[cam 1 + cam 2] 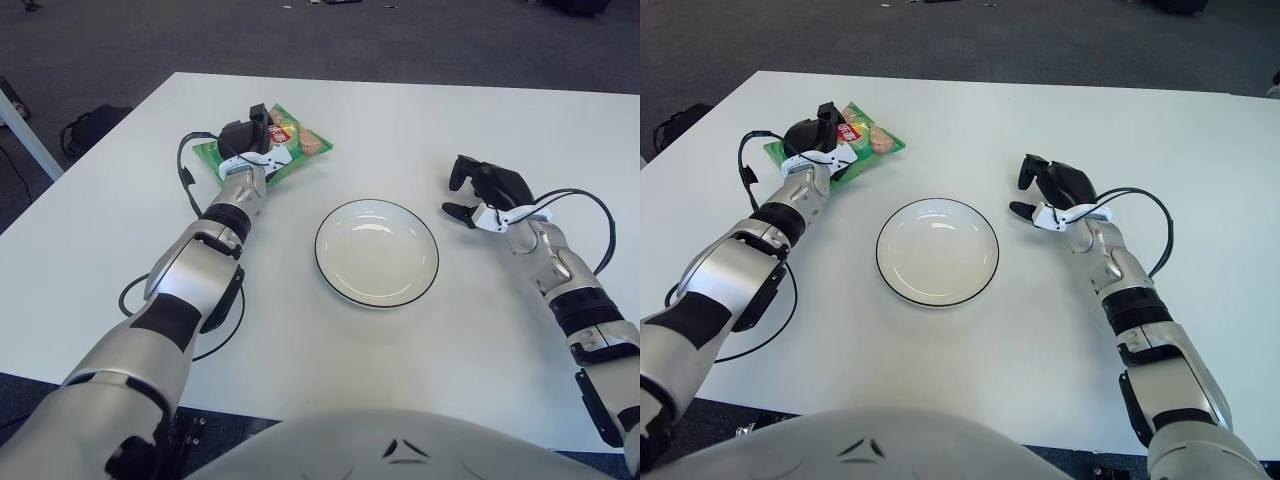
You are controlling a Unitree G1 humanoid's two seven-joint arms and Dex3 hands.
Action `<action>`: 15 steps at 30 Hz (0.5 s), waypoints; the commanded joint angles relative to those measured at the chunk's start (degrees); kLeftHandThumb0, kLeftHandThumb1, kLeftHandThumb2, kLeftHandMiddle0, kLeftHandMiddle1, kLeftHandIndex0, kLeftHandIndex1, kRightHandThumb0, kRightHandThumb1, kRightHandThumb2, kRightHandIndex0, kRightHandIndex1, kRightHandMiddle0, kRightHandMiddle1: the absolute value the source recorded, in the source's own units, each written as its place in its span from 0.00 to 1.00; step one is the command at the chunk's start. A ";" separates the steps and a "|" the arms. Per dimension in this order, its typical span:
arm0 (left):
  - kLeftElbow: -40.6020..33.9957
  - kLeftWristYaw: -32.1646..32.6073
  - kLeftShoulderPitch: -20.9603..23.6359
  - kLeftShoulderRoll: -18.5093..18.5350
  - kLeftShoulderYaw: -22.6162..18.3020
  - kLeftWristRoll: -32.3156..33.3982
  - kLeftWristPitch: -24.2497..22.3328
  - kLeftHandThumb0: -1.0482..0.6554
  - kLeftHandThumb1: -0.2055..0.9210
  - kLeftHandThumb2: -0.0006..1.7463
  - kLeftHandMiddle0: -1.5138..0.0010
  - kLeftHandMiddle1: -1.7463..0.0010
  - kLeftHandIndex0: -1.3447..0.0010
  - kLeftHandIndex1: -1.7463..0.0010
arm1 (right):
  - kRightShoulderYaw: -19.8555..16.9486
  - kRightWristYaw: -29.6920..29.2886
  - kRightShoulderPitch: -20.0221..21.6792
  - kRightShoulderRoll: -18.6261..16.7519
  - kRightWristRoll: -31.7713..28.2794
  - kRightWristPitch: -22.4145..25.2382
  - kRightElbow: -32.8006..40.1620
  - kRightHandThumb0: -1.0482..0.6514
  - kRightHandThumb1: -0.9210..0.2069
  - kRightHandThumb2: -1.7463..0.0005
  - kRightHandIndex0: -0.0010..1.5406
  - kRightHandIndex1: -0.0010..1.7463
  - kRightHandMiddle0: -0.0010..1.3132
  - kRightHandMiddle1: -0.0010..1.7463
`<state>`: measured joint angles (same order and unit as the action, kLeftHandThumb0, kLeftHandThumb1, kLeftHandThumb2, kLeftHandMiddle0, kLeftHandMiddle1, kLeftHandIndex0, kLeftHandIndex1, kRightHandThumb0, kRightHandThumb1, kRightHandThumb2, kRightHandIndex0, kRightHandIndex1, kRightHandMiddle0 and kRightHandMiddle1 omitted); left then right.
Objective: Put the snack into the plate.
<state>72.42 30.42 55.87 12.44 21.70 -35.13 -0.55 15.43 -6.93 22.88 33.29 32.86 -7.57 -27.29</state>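
A green snack bag [296,139] lies at the back left of the white table [420,120]. My left hand [247,137] sits over the bag's left half with its dark fingers curled onto it. The bag's right end sticks out past the hand and looks slightly raised. A white plate [376,252] with a dark rim stands bare in the middle of the table, to the right of and nearer than the bag. My right hand [482,188] shows to the right of the plate, fingers loosely spread and holding nothing.
Black cables run along both forearms, and one loops on the table by my left arm [133,292]. A dark bag [88,124] lies on the floor beyond the table's left edge. The table's near edge runs close to my body.
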 commanded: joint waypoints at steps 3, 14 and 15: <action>0.69 -4.46 -2.11 2.93 -0.73 1.51 2.02 0.28 0.27 0.91 0.12 0.00 0.41 0.00 | 2.63 4.63 -5.00 -1.36 0.67 2.32 -2.98 0.61 0.40 0.39 0.38 0.86 0.25 1.00; -10.47 -3.28 -1.86 7.56 -3.21 3.54 9.62 0.29 0.29 0.89 0.14 0.00 0.43 0.00 | 2.71 3.60 -4.77 -1.28 1.00 1.49 -4.16 0.61 0.38 0.40 0.37 0.87 0.24 1.00; -11.79 -3.05 -1.66 8.02 -3.36 3.57 10.83 0.29 0.29 0.89 0.14 0.00 0.43 0.00 | 2.80 3.50 -4.66 -1.24 1.15 1.37 -4.38 0.61 0.38 0.40 0.37 0.87 0.24 1.00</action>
<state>63.31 27.24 54.60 18.94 19.05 -32.01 7.52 15.43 -6.91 23.23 33.22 33.00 -7.67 -27.34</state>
